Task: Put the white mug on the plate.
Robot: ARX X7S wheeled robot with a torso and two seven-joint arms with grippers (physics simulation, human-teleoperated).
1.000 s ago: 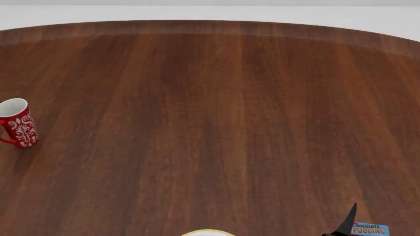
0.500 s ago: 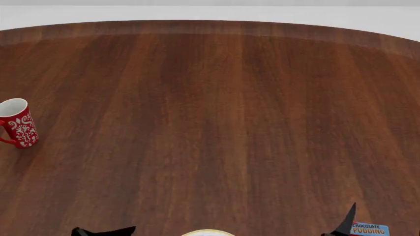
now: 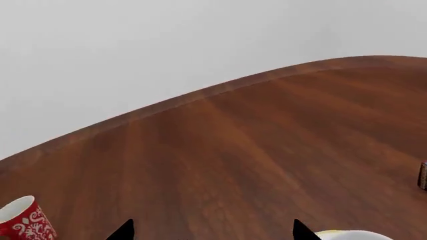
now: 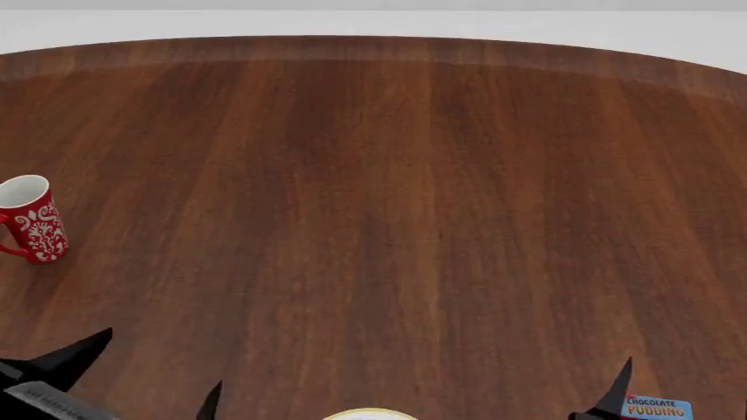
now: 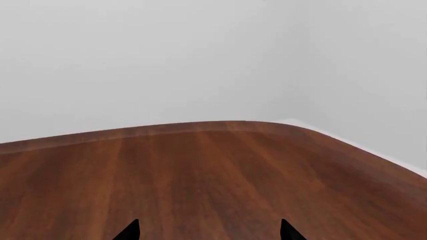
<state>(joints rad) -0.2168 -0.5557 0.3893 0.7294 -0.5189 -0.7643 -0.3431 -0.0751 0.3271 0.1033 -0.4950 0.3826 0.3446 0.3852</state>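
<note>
The white mug is out of view in all frames. Only the far edge of the plate point(image 4: 371, 414) shows, a white sliver with a tan rim at the bottom centre of the head view; it also shows in the left wrist view point(image 3: 353, 234). My left gripper point(image 4: 152, 372) is open and empty over the table's near left, left of the plate, and its tips stand wide apart in the left wrist view point(image 3: 213, 231). My right gripper point(image 5: 208, 231) is open and empty. Only one of its fingertips point(image 4: 618, 391) shows in the head view, right of the plate.
A red mug with a white floral pattern point(image 4: 33, 220) stands upright at the table's left and also shows in the left wrist view point(image 3: 25, 220). A blue chocolate pudding box point(image 4: 657, 409) lies at the near right beside my right fingertip. The round brown wooden table point(image 4: 386, 192) stretches ahead to its far edge.
My left gripper has risen into the head view at the lower left and moved leftward, with its fingers spread. The right fingertip, red mug and pudding box have not moved.
</note>
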